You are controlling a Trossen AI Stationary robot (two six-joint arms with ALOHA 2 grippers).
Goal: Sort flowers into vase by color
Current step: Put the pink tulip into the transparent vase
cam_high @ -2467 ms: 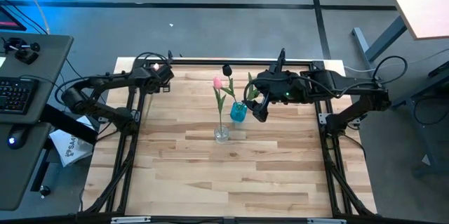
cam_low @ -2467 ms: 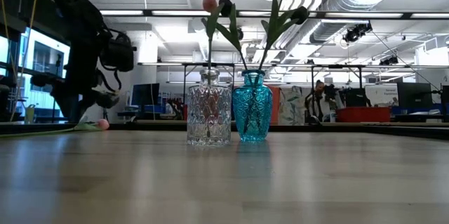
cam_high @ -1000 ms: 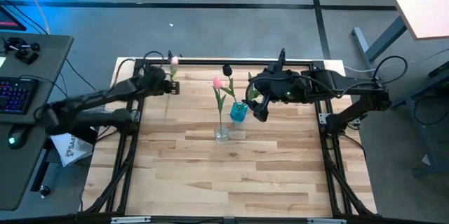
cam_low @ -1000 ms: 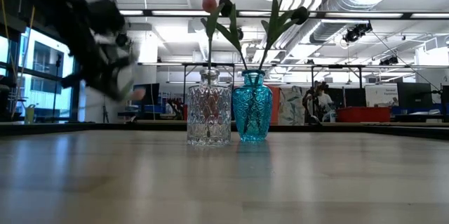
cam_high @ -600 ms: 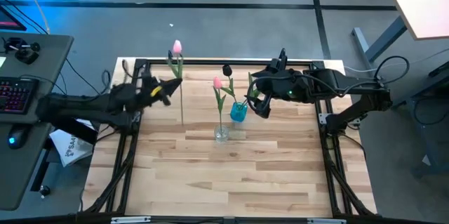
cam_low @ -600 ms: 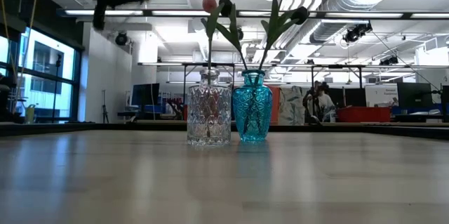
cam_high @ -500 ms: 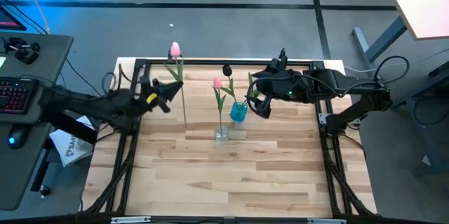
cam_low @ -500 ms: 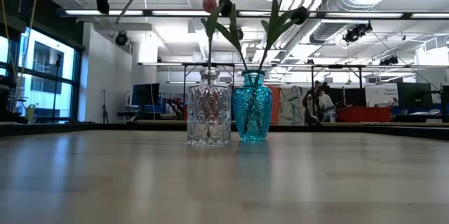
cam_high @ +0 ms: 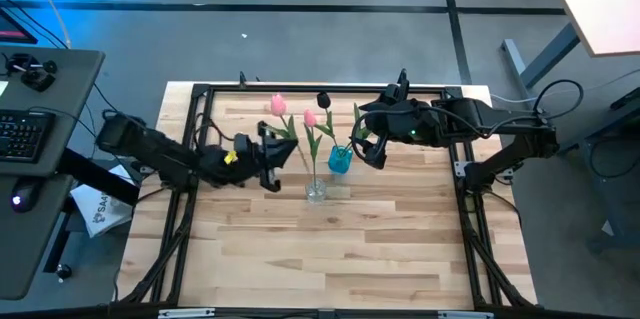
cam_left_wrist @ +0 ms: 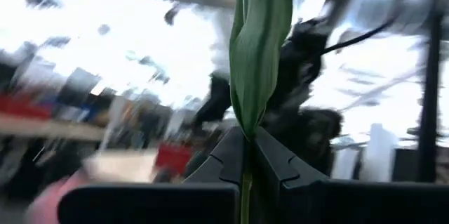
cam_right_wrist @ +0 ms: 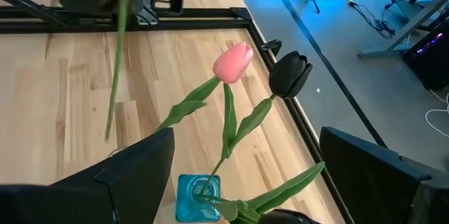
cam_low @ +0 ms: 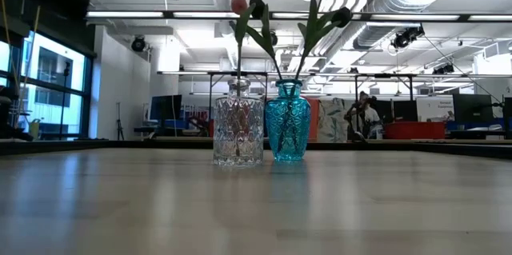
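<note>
Two vases mid-table, clear vase (cam_high: pixel 316 191) with pink tulip (cam_high: pixel 310 118), left gripper (cam_high: pixel 275 151) clamping second pink tulip (cam_high: pixel 277 106) beside it, right gripper (cam_high: pixel 372 149) spread wide over blue vase (cam_high: pixel 340 159).

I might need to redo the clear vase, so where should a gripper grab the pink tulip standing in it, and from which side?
Probably pinch the pink tulip on its thin stem just above the mouth of the clear vase. Come from the left arm's side: the blue vase stands close on the other side, and a dark tulip leans over from it. The stem is upright, so lift straight up.
</note>
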